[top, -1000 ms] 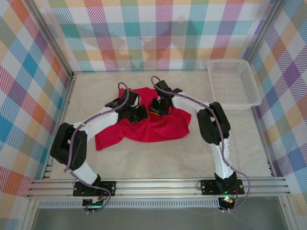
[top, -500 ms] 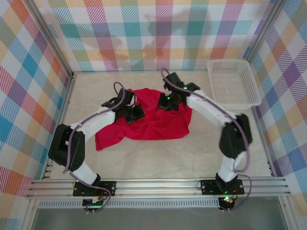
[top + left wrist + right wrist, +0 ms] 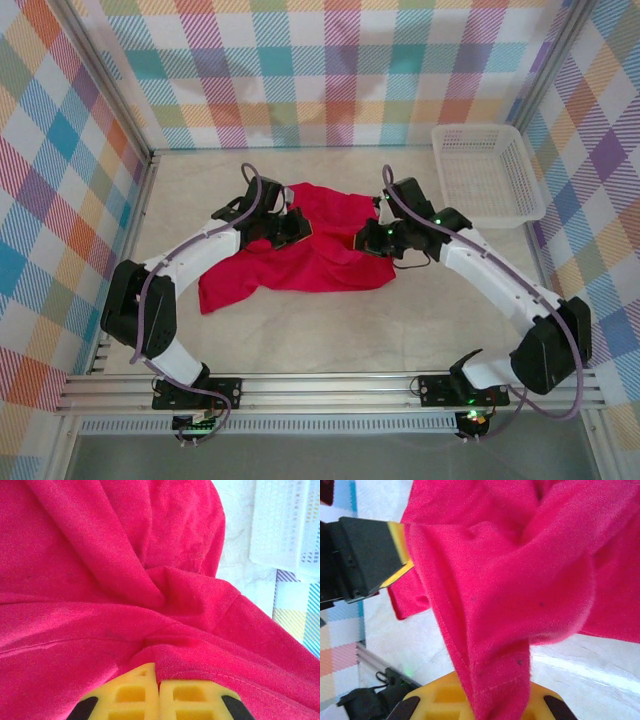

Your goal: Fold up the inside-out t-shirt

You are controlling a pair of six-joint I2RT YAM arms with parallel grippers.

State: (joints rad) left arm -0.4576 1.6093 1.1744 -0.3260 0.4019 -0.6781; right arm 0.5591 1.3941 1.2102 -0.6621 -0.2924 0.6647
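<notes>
Left gripper (image 3: 291, 228) and right gripper (image 3: 379, 237) are each pinching the inside-out t-shirt (image 3: 320, 265) — seemingly spreading it; next is probably the left letting go while the right keeps its hold.

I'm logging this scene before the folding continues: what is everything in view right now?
t-shirt: one, bright red, crumpled mid-table.
basket: one, white mesh, far right corner of the table.
table: one, pale beige, under everything.
walls: checked in many colours, on three sides.
rail: silver, along the near edge.
left arm, right arm: two, white with black joints, reaching in from the rail.
left tool: black with yellow pads, shut on the t-shirt's left part.
right tool: same colours, shut on the t-shirt's right edge.
</notes>
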